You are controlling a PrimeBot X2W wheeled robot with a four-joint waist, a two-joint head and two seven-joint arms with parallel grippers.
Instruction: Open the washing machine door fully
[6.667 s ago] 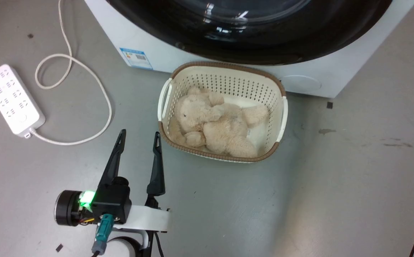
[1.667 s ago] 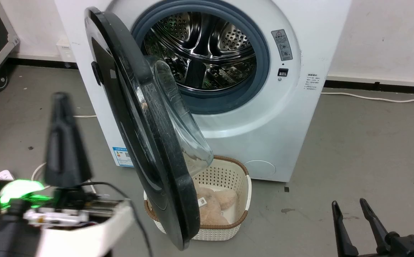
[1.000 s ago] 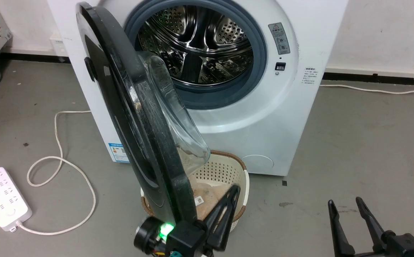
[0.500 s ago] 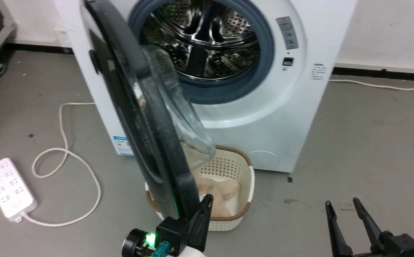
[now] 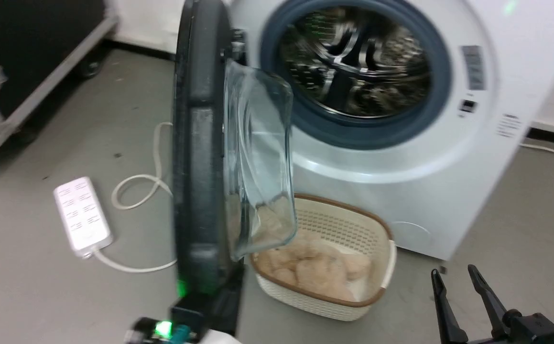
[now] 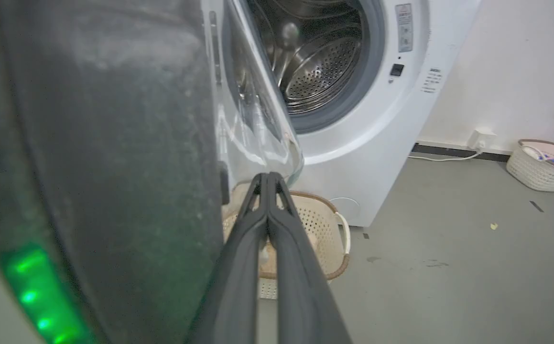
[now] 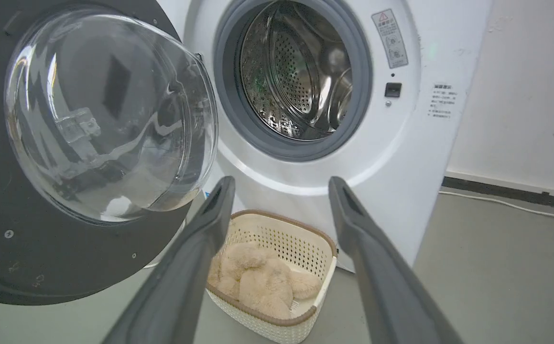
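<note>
Black door [image 5: 198, 143] stands half open off washer [image 5: 377, 200]. Left end effector [image 6: 267, 177] pressed together, just inside door by glass [image 6: 253, 119]: push steady, don't slip. Right end effector [image 5: 452, 272] spread, well off door.

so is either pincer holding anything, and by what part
nothing is held: the left pincer is shut on nothing, beside the washing machine door; the right pincer is open and empty

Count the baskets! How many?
2. The near basket, holding a plush toy, sits on the floor before the washing machine. The far basket stands by the wall. More may be hidden.
</note>
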